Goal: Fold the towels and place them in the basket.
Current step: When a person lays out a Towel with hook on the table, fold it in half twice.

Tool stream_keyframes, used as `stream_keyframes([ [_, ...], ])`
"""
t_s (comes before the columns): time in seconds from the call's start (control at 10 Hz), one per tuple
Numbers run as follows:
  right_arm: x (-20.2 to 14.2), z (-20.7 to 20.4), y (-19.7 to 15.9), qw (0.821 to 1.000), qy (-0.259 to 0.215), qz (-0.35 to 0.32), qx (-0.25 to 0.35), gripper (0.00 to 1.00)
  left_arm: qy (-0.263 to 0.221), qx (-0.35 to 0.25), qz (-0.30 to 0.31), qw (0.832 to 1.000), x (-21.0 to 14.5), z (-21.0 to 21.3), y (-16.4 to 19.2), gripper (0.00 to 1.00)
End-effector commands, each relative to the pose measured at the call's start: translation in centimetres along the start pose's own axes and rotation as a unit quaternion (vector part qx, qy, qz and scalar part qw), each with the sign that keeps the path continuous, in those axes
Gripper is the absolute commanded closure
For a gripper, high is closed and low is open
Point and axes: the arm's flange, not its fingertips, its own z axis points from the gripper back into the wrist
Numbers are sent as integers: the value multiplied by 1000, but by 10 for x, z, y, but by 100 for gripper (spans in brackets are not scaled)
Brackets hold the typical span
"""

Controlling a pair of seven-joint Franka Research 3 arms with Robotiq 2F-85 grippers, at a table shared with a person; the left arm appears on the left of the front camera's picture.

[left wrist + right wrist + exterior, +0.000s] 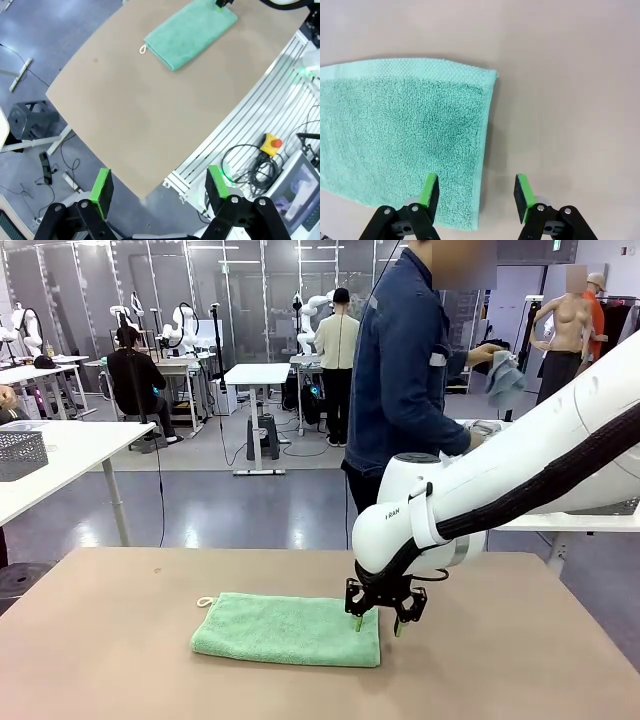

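Observation:
A mint green towel (280, 630) lies folded flat on the brown table (100, 640), its white corner loop (205, 601) at the far left. My right gripper (378, 626) hangs open just above the towel's right end. In the right wrist view, one finger (431, 184) is over the towel (405, 130) and the other is over bare table. My left gripper (160, 176) is open and empty, high beyond the table's edge, with the towel (192, 32) far off. A person behind the table holds a grey-blue towel (505, 380). A dark grey mesh basket (20, 452) stands on a white side table.
The person (405, 370) stands at the table's far side, turned to the right. The white side table (70, 455) is at the left. A slatted rail (260, 130), cables and a yellow-and-red stop button (271, 145) lie beside the table's near edge.

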Motion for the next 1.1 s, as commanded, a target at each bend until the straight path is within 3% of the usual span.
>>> stream_keyframes([
  [0.0, 4, -6, 8, 1000, -3, -25, -7, 24, -17, 4, 0, 1000, -14, 3, 3, 7],
  [0.5, 7, -18, 12, 999, -5, -28, -13, 24, -5, 1, 3, 1000, -4, 4, 1, 7],
  [0.6, 7, -20, 13, 999, -5, -29, -16, 34, -5, 1, 3, 1000, -4, 4, 1, 7],
  [0.7, 8, -22, 14, 999, -1, -30, -19, 54, -5, 1, 3, 1000, -4, 4, 1, 7],
  [0.8, 7, -24, 14, 999, 0, -30, -20, 87, -5, 1, 3, 1000, -4, 4, 1, 7],
  [0.9, 7, -24, 13, 999, 2, -30, -20, 89, -5, 1, 3, 1000, -4, 4, 1, 7],
  [1.0, 6, -24, 13, 999, 2, -30, -19, 100, -5, 1, 3, 1000, -4, 4, 1, 7],
])
